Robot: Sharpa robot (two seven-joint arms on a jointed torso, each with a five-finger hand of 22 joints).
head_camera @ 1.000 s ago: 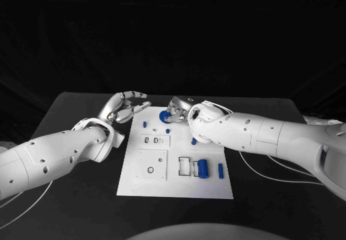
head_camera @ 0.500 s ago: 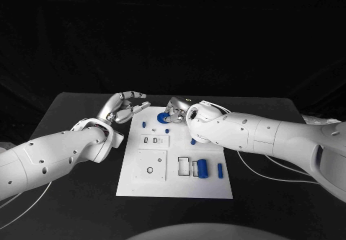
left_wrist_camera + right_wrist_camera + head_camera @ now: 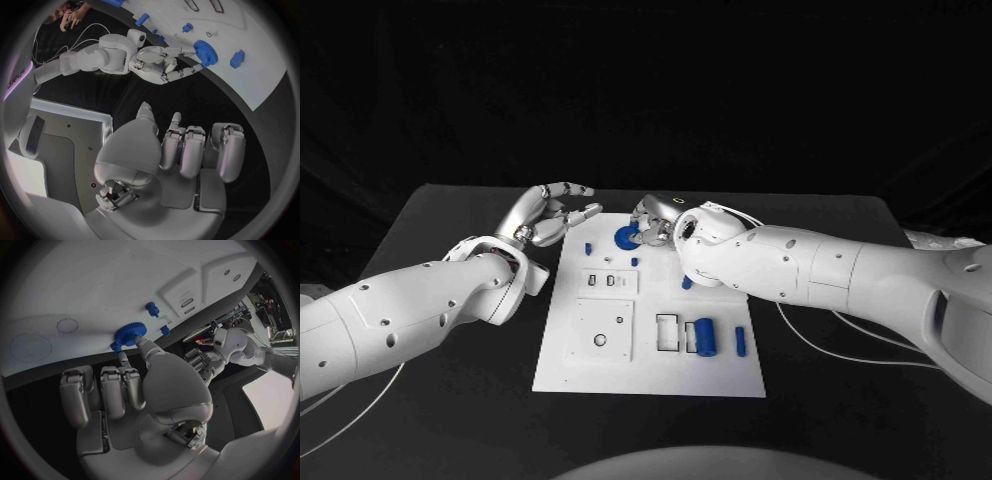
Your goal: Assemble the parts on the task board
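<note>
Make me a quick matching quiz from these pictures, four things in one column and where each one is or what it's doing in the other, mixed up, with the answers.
1. blue gear
2. left robot hand
3. blue cylinder
4. task board

A. lies near the board's near right corner
B. white, in the middle of the table
C. pinched by the right robot hand at the board's far end
D. holds nothing, fingers apart

Pairs: 1-C, 2-D, 3-A, 4-B

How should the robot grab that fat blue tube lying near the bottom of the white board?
Pinch the blue tube across its round sides at mid-length, coming from above. It lies flat lengthwise, with open board on one side, though a slim blue pin lies close by.
</note>
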